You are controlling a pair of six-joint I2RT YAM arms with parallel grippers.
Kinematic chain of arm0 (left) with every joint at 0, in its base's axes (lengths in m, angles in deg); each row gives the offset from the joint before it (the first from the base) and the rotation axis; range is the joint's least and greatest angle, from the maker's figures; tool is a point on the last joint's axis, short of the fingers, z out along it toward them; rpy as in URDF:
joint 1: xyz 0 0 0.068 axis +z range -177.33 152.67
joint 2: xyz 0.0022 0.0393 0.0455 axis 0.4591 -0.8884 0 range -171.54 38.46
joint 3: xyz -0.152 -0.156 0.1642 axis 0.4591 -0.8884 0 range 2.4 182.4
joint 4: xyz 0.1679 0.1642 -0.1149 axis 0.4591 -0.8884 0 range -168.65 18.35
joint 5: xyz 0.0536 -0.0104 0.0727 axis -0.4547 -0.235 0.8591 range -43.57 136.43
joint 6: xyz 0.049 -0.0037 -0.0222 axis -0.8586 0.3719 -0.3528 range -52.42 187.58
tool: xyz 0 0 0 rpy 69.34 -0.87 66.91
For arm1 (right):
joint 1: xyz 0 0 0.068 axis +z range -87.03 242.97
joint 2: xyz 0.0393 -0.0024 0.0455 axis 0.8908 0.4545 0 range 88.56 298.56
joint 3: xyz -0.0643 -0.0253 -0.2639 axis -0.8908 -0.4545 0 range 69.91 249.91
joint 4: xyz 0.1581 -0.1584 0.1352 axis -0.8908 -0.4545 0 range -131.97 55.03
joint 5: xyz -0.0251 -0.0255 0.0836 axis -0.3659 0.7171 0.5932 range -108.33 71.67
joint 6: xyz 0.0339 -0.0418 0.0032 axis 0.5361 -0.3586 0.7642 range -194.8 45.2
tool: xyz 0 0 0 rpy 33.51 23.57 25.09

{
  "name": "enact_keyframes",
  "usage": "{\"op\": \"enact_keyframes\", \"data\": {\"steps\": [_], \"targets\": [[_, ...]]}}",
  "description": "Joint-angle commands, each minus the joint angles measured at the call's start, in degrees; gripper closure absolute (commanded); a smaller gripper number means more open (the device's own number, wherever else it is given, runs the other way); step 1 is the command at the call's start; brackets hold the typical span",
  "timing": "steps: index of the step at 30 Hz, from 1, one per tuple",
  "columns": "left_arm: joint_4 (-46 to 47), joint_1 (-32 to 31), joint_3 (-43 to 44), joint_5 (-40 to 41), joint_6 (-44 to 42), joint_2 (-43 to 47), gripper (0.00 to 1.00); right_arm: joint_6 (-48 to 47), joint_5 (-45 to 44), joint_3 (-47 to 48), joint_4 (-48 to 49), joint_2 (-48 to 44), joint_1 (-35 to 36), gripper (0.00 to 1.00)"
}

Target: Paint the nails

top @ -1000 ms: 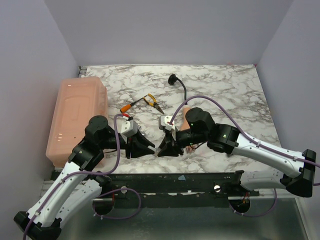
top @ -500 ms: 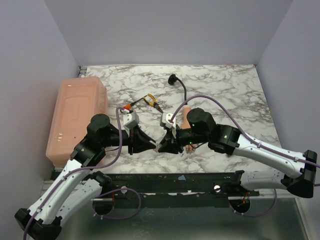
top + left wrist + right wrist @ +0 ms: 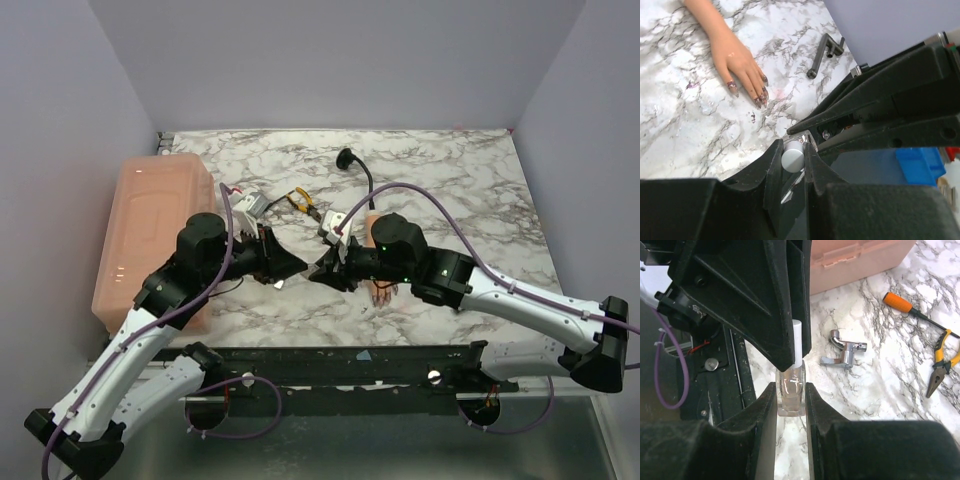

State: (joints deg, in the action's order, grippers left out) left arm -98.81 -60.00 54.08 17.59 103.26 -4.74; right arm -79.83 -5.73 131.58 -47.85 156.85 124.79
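Note:
A flesh-coloured mannequin hand [image 3: 732, 55] lies flat on the marble, its dark purplish nails [image 3: 760, 97] pointing toward the near edge; in the top view the right arm covers most of the hand [image 3: 381, 291]. My right gripper [image 3: 791, 388] is shut on a small clear glass polish bottle [image 3: 791, 392], held above the table. My left gripper [image 3: 792, 153] meets it tip to tip and is shut on the bottle's white cap [image 3: 792, 157]. In the top view the left gripper [image 3: 293, 266] and the right gripper [image 3: 320, 272] touch left of the hand.
A pink plastic box [image 3: 150, 235] stands at the left edge. Yellow pliers [image 3: 301, 201] and an orange-handled screwdriver [image 3: 900, 304] lie behind the grippers. A small chrome fitting [image 3: 842, 353] lies under them, and a dark metal key [image 3: 824, 50] lies near the hand. A black cable [image 3: 358, 170] runs at the back.
The left gripper has closed on the cap. Both grippers, joined at the bottle, have shifted away from the near edge, and the left wrist has swung round.

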Motion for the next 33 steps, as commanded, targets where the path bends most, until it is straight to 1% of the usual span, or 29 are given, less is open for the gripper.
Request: {"op": "enact_keyframes", "data": {"steps": [1, 3, 6, 9, 10, 11, 13, 16, 18, 22, 24, 26, 30, 33], "targets": [[-4.7, 0.3, 2.3, 10.2, 7.7, -0.1, 1.0, -0.4, -6.0, 1.7, -0.9, 1.8, 0.5, 1.0], [-6.0, 0.3, 2.8, 12.1, 9.2, -0.6, 1.0, -0.5, -7.1, 2.1, -1.3, 2.5, 0.8, 1.0], [-6.1, 0.3, 2.7, 12.8, 10.3, -0.6, 1.0, -0.5, -7.3, 2.6, -1.9, 3.5, 1.1, 1.0], [-5.7, 0.2, 2.6, 12.6, 9.4, -0.5, 0.99, -0.3, -6.4, 2.5, -2.1, 3.7, 1.3, 1.0], [-5.4, 0.3, 2.6, 12.0, 8.6, -0.4, 0.93, -0.2, -6.0, 2.4, -2.1, 3.6, 1.3, 1.0], [-5.0, 0.2, 2.4, 11.5, 7.8, 0.0, 0.81, -0.1, -5.7, 2.3, -2.1, 3.4, 1.4, 1.0], [-4.0, 0.2, 2.0, 10.8, 6.1, 1.0, 0.63, 0.2, -4.6, 1.9, -2.3, 2.8, 1.4, 1.0], [-2.2, 0.2, 1.5, 8.6, 2.1, 3.2, 0.45, 0.7, -2.3, 1.6, -3.0, 1.9, 1.4, 1.0], [-1.1, 0.2, 1.5, 7.1, -0.9, 5.2, 0.37, 1.1, -0.4, 1.7, -3.8, 1.3, 1.4, 1.0], [-0.4, 0.2, 1.8, 6.5, -7.7, 9.4, 0.36, 2.4, 2.5, 0.7, -4.3, -1.7, 1.4, 1.0], [-0.1, 0.2, 1.5, 4.2, -12.2, 11.6, 0.39, 2.7, 4.9, 0.2, -4.7, -3.1, 1.4, 1.0], [0.6, 0.2, 1.2, -1.8, -16.9, 13.3, 0.42, 2.7, 8.7, -0.4, -5.1, -4.3, 1.4, 1.0], [5.5, 0.3, -2.6, -13.2, -22.6, 16.9, 0.4, 3.2, 17.8, -1.2, -6.1, -6.3, 1.4, 1.0], [8.4, 0.2, -6.0, -17.8, -26.1, 19.2, 0.38, 3.4, 20.8, -0.1, -8.6, -6.6, 1.4, 1.0]]}}
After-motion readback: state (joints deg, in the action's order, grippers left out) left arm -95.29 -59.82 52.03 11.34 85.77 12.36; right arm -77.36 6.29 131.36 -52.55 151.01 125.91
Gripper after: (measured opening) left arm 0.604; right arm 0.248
